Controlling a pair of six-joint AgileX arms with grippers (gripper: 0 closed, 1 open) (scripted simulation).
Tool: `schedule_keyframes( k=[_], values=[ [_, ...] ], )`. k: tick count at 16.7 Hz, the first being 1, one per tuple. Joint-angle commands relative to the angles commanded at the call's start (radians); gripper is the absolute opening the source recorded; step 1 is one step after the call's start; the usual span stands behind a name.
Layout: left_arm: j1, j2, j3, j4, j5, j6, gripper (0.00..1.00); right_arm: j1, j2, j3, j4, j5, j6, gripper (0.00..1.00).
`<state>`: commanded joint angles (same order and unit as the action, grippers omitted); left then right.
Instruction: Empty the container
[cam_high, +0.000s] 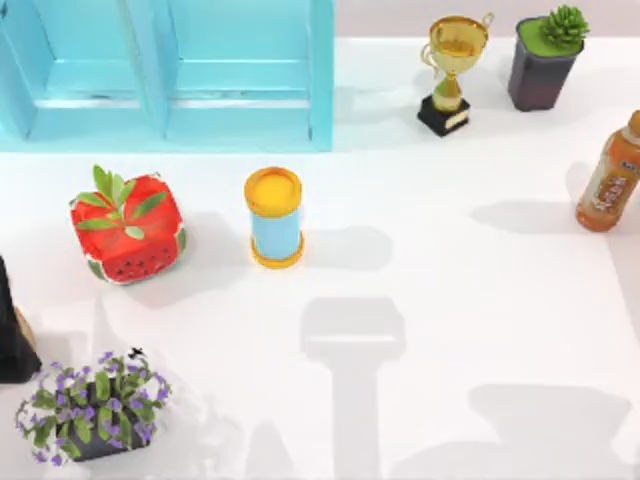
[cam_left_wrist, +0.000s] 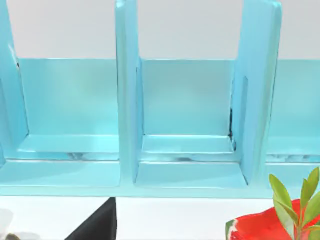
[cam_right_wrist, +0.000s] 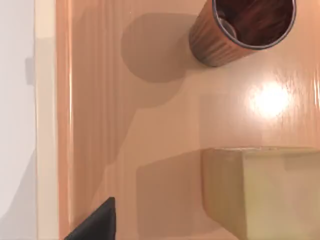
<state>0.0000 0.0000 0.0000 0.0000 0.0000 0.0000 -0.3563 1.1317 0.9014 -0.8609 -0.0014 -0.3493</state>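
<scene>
Near mid-counter (cam_high: 450, 300), beside watermelon cube (cam_high: 127, 228), upright blue-and-yellow container (cam_high: 274, 217) awaiting emptying: best gripped around its middle, kept level until tipping; pincer states impossible to tell.

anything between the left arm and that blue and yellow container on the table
Nothing visibly blocks it. The blue and yellow container stands upright in open table space, apart from the watermelon cube on its left. The left arm sits at the table's left edge.
</scene>
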Motion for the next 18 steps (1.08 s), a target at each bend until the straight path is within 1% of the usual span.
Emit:
schedule_keyframes(
  k=[4, 8, 15, 18],
  values=[
    [0.000, 0.000, 0.000, 0.000, 0.000, 0.000, 1.00, -0.090, 0.303, 0.233, -0.223, -0.002, -0.091, 1.00],
    [0.000, 0.000, 0.000, 0.000, 0.000, 0.000, 1.00, -0.146, 0.472, 0.376, -0.358, -0.002, -0.148, 1.00],
    [0.000, 0.000, 0.000, 0.000, 0.000, 0.000, 1.00, -0.151, 0.497, 0.396, -0.377, -0.002, -0.156, 1.00],
    [0.000, 0.000, 0.000, 0.000, 0.000, 0.000, 1.00, -0.152, 0.517, 0.339, -0.308, -0.002, -0.153, 1.00]
  ],
)
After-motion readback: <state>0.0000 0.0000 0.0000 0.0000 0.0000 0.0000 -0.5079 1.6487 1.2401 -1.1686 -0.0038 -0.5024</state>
